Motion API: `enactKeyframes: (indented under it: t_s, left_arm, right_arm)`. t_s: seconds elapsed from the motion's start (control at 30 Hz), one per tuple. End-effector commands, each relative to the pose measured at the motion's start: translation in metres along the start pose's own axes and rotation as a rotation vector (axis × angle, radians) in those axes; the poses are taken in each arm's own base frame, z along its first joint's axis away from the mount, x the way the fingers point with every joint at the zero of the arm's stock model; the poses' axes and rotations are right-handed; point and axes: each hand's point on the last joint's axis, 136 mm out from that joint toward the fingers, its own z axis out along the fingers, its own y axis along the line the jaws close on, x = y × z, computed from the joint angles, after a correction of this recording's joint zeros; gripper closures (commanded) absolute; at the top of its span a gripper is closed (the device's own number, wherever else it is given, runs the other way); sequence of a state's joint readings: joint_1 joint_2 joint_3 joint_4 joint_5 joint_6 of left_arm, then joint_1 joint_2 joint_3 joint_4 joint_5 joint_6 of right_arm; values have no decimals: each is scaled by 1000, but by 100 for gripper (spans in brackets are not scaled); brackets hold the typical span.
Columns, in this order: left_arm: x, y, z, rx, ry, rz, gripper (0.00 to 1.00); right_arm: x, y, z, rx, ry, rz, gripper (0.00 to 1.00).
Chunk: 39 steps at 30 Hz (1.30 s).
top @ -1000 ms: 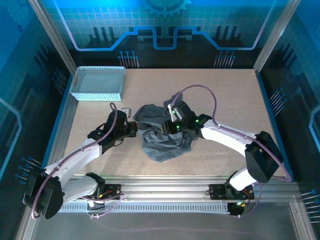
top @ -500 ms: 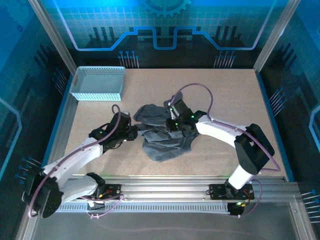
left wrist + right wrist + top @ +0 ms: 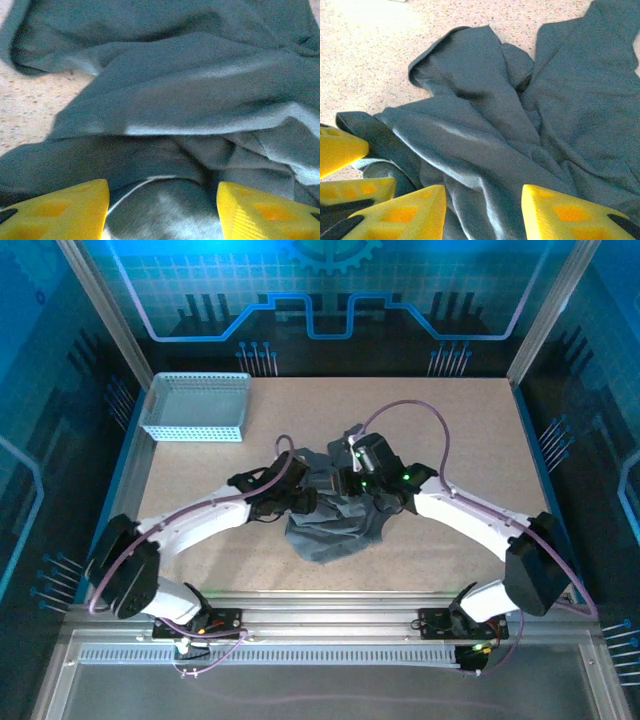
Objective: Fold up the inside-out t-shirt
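The inside-out t-shirt (image 3: 335,525) lies as a crumpled dark grey heap in the middle of the table. My left gripper (image 3: 303,502) is at its left side and my right gripper (image 3: 352,483) at its far middle, close together. In the left wrist view the yellow fingers (image 3: 55,210) stand wide apart over the t-shirt (image 3: 190,90), the left gripper (image 3: 162,210) open above a seam. The right gripper (image 3: 482,215) is open too, with a fold of the t-shirt (image 3: 485,115) running between its fingers. The left gripper's fingertips (image 3: 340,150) show at that view's left edge.
A light blue mesh basket (image 3: 195,407) stands at the table's far left corner. Bare speckled tabletop (image 3: 480,440) surrounds the heap. Metal frame posts and a rail along the near edge (image 3: 330,610) bound the table.
My left arm swung right onto the shirt's left side and its jaws went from shut to open. The right gripper narrowed and widened again, shifting slightly.
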<state>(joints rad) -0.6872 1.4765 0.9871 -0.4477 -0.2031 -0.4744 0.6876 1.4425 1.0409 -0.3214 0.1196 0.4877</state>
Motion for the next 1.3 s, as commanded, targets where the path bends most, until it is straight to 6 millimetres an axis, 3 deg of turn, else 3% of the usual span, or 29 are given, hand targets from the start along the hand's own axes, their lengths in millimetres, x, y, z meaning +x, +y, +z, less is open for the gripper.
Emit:
enactKeyframes:
  t_s: [0.0,0.17,0.4,0.5,0.73,0.83,0.97,1.13,1.27]
  left_arm:
    - [-5,-21,6,45,17,-12,39]
    - [5,-18,32,1,75,-16,46]
    - [10,-9,35,-31,70,-18,88]
    - [10,-11,29,-3,47,-26,100]
    - [3,-17,-18,132,-120,-35,100]
    - [3,-12,-42,179,-196,-45,100]
    - [8,-8,-64,236,-258,-42,100]
    - [18,-7,-76,312,-305,-44,100]
    - [38,8,-61,286,-280,-91,100]
  right_arm:
    - [16,-21,4,53,34,31,50]
    - [35,-25,23,43,86,53,49]
    - [44,-23,37,31,117,60,49]
    - [44,-23,41,34,127,56,50]
    - [45,-33,53,72,172,69,54]
    - [40,-35,56,70,172,78,71]
    - [22,-34,43,58,124,71,93]
    - [0,-34,9,62,41,58,100]
    - [2,-45,-8,66,20,104,100]
